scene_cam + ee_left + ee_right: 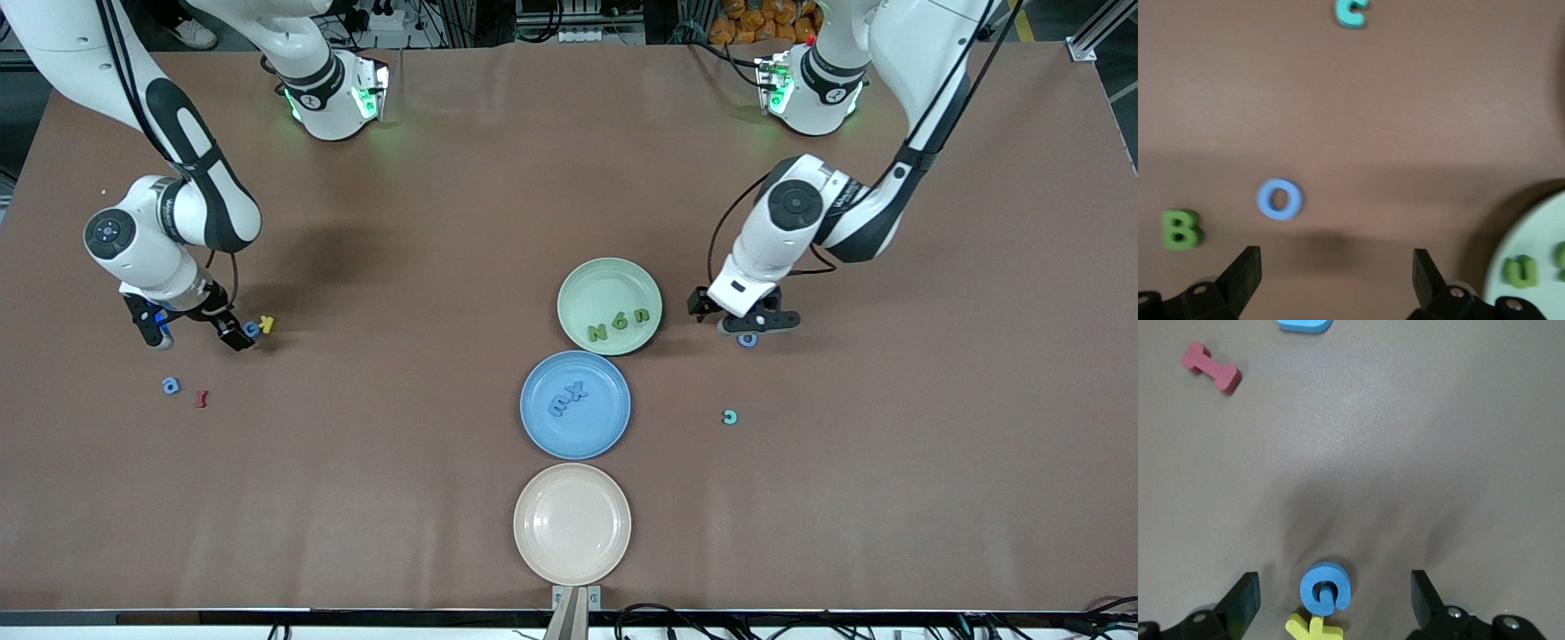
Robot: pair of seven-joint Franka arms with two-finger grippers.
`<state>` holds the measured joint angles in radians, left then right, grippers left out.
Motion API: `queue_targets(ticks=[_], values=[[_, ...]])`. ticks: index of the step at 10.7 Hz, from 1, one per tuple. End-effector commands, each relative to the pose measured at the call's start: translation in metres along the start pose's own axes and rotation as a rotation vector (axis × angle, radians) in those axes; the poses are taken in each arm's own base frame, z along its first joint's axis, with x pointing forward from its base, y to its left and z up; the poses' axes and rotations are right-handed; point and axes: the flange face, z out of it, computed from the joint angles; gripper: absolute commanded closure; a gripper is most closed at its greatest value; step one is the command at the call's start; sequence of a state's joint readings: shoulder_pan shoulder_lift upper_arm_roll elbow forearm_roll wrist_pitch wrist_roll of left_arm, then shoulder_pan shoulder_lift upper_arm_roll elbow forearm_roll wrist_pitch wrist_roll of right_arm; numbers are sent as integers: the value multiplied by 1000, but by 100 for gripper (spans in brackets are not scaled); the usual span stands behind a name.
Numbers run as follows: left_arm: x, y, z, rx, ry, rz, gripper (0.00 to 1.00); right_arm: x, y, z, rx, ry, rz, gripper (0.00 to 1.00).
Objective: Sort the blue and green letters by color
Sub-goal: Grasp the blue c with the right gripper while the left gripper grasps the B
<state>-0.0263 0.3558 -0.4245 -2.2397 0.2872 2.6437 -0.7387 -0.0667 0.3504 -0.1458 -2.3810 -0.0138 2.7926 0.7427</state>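
Brown matte worktop (pixel 356 498), faintly creased; along its robot edge, cables, metal framing and a heap of orange items.

Toward the right arm's end: right end effector (pixel 196 336) low over the worktop, fingers spread wide, gripping nothing. Just beside it, a chunky mid-blue G (pixel 251 329) touching a yellow letter (pixel 267 324). Nearer the front camera, a round blue letter (pixel 171 385) and close by it a dark red letter (pixel 202 398).

Mid-worktop, three plates in a row: pale green plate (pixel 578 284) farthest from the front camera, carrying three olive-green letters (pixel 620 322); blue plate (pixel 542 431) next, carrying two blue letters (pixel 569 399); beige plate (pixel 533 533) nearest.

Toward the left arm's end: left end effector (pixel 751 324) low over a blue O (pixel 748 339), jaws wide apart, holding nothing. Nearer the front camera, a teal c (pixel 730 416) lying alone.

Seen only from the left wrist: a green B (pixel 1181 229) near the O, lost under the arm in the front view. Seen better from the right wrist: the G lying flat, roughly midway between the open fingers.
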Motion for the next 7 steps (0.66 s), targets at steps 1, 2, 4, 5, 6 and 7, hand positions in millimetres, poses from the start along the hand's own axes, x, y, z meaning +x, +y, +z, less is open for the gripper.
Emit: queue_targets(ticks=[1,2,4,5,6,7], values=[[8,-51,3,21,-4,97,0,-5,5,6,5,-3,26,0],[11,-61,7,24,-15,109,0,-6,5,8,2,-7,26,0],[19,-96,20,43,-55,132,0,-8,5,9,2,-11,32,3],[27,-123,21,58,-59,148,0,-9,3,9,4,-12,33,9],[30,-134,21,63,-64,138,0,-9,3,11,2,-14,31,18],[29,-136,24,64,-74,135,0,-10,3,11,0,-15,31,24]])
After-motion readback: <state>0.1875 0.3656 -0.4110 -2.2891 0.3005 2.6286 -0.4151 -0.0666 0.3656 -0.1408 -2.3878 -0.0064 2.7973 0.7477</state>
